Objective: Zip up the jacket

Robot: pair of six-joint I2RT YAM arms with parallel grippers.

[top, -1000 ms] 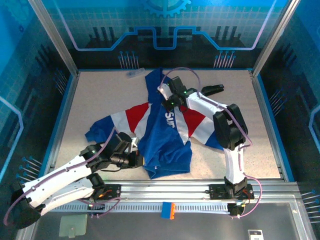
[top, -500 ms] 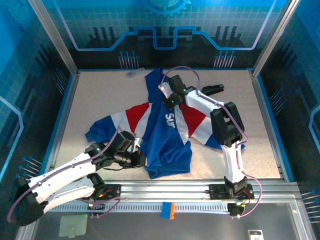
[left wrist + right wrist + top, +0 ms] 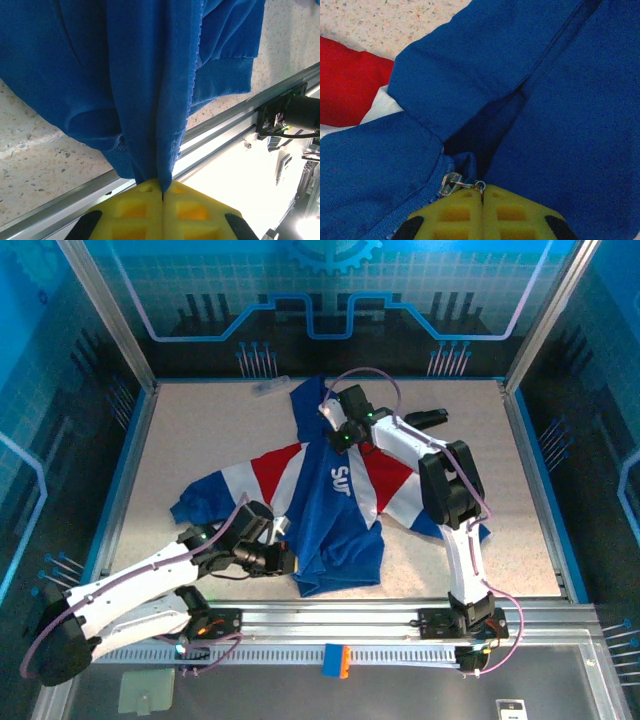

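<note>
Left gripper [image 3: 162,194]: jaws pressed together on jacket [image 3: 150,75] hem, fabric ridge running straight ahead of them. Risk: hem slips out if far-end pull beats this hold, then cloth bunches and slider jams. Left arm folded low over table [image 3: 200,440], forearm aimed right.

Right gripper [image 3: 481,192]: clamped on zipper pull [image 3: 451,183] ring, open collar just ahead. Risk: thin ring slides free. Right arm elbow high, forearm reaching left.

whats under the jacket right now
The speckled tabletop shows all around the jacket, which lies crumpled on it. In the right wrist view, blue folds overlap the red and white bands. Anything beneath the fabric itself is covered and cannot be seen.
</note>
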